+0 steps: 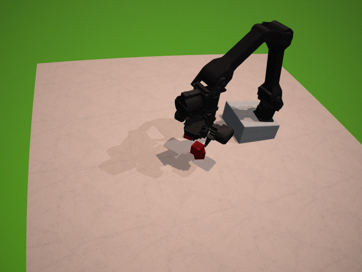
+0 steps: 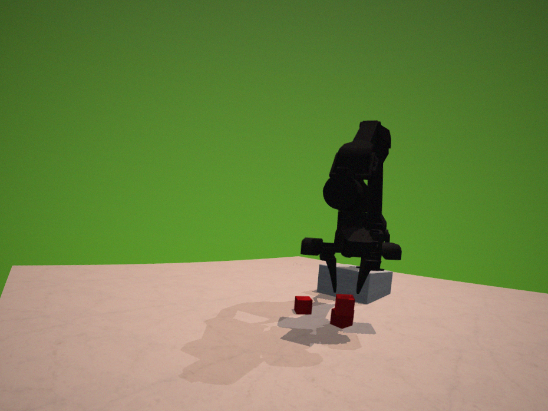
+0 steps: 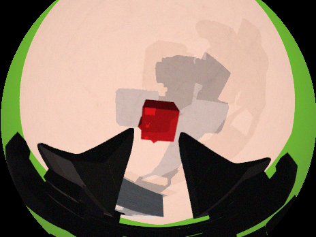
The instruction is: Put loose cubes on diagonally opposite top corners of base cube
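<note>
The fixed red base cube (image 1: 199,156) (image 2: 342,319) stands on the table; only slivers of it show in the wrist view. One loose red cube (image 1: 197,147) (image 2: 345,302) (image 3: 159,123) rests on it, looks level and sits offset from it. The other loose red cube (image 1: 187,137) (image 2: 303,305) lies on the table, left of the stack in the exterior view; the arm partly hides it in the top view, and it is not seen in the wrist view. My gripper (image 2: 346,292) (image 3: 156,135) is open and empty, its fingertips just above and behind the stacked cube in the exterior view.
The arm stands on a grey-blue block (image 1: 259,134) (image 2: 338,281) (image 3: 144,201) behind the cubes. The pale table (image 1: 116,219) (image 2: 132,327) bears the arm's shadows around the stack.
</note>
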`<state>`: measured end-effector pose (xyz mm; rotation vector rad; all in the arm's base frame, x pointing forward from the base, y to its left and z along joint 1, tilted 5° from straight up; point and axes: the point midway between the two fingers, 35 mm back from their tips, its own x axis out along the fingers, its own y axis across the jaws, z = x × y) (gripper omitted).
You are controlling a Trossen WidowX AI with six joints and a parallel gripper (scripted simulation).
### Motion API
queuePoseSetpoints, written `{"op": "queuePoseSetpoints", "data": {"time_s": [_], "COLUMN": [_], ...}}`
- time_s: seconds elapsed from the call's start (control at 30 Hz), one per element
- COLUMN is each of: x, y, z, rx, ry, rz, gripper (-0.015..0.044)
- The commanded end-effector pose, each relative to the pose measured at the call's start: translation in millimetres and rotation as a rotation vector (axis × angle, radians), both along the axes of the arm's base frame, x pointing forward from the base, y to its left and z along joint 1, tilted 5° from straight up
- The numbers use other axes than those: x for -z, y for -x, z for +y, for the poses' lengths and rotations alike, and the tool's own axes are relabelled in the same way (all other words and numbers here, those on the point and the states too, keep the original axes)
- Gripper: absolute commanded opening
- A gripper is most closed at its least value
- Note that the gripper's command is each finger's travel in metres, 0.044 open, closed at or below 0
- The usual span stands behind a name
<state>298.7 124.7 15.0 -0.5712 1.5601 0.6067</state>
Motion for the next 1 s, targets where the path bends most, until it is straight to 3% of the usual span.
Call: {"op": "queuePoseSetpoints", "data": {"time_s": [0.0, 0.47, 0.5, 0.57, 0.97], "x": [-8, -12, -9, -14, -52], "y": [-4, -4, -2, -4, -2], "z": [1, 1, -1, -12, -109], "rx": [-0.001, -0.001, -0.002, -0.022, -0.23], "ry": [-0.007, -0.007, -0.003, -0.005, -0.014], "rz": [-0.017, -0.017, -0.008, -0.009, -0.014], "gripper": [0.0205, 0.0205, 0.0231, 0.0265, 0.0265]}}
